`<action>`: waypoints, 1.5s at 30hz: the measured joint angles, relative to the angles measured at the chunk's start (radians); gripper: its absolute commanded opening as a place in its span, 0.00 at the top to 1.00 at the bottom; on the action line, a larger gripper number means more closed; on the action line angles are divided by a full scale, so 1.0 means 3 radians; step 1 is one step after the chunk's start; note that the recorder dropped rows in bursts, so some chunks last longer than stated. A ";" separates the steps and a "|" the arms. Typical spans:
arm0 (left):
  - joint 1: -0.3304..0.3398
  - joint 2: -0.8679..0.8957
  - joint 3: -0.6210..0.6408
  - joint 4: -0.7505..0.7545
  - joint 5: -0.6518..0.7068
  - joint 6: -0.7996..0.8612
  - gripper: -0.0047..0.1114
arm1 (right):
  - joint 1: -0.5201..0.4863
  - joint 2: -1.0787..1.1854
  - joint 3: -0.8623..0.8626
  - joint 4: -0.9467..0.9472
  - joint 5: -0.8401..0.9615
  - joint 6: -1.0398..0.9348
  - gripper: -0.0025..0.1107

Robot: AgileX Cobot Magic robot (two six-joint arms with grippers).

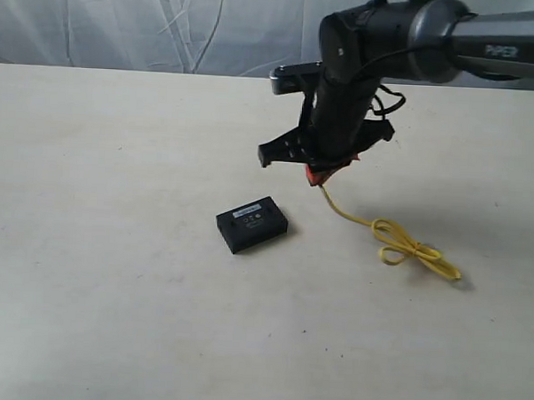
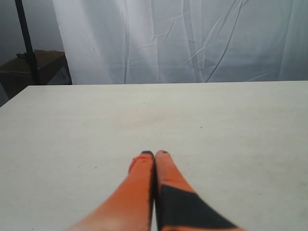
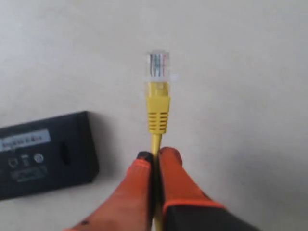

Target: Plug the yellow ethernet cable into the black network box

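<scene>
The yellow ethernet cable (image 1: 405,250) trails from my right gripper (image 1: 319,177) down to a loose bow on the table. My right gripper (image 3: 156,155) is shut on the yellow ethernet cable just behind its yellow boot, and the clear plug (image 3: 158,65) sticks out past the orange fingertips (image 3: 172,159). The black network box (image 1: 252,223) lies flat on the table, below and left of that gripper, pale label up; in the right wrist view the box (image 3: 45,154) lies off to one side of the plug. My left gripper (image 2: 154,154) is shut on nothing over bare table.
The pale table (image 1: 104,273) stretches wide around the box. A white curtain (image 2: 183,38) hangs behind the far edge. A cardboard box (image 2: 36,67) and a dark pole (image 2: 26,43) stand beyond the table's corner.
</scene>
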 measured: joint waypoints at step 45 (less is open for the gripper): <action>0.0000 -0.0001 0.0006 0.0018 -0.1589 0.0000 0.96 | -0.0049 -0.1039 0.1455 0.0009 -0.0835 -0.0261 0.98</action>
